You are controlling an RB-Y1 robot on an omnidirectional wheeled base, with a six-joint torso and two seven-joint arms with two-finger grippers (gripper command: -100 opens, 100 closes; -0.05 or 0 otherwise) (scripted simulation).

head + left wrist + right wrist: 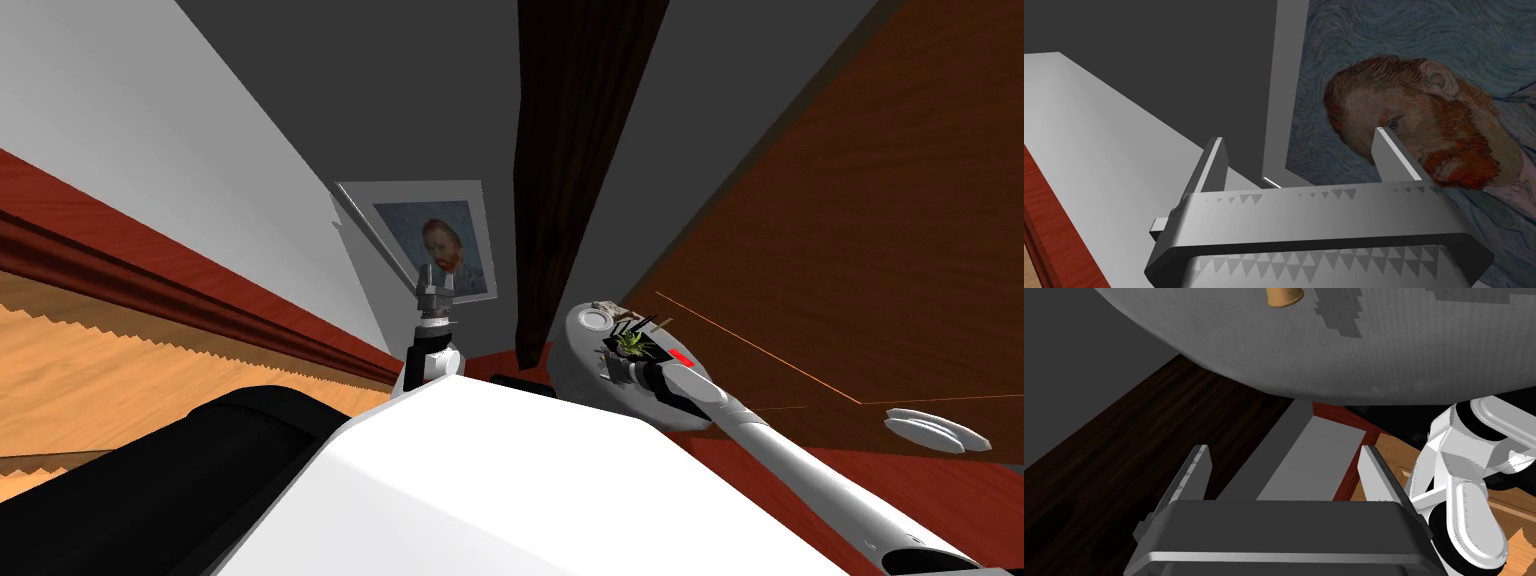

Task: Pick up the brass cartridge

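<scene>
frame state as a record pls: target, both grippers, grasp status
target: brass cartridge, small and tan, on the round grey table
right gripper: open, nothing between its fingers, pointed toward the table
gap: cartridge lies ahead of the right fingertips, well apart from them, no contact
left gripper: open, empty, raised off to the left of the table
also on table: green plant
grasp status: not yet made
</scene>
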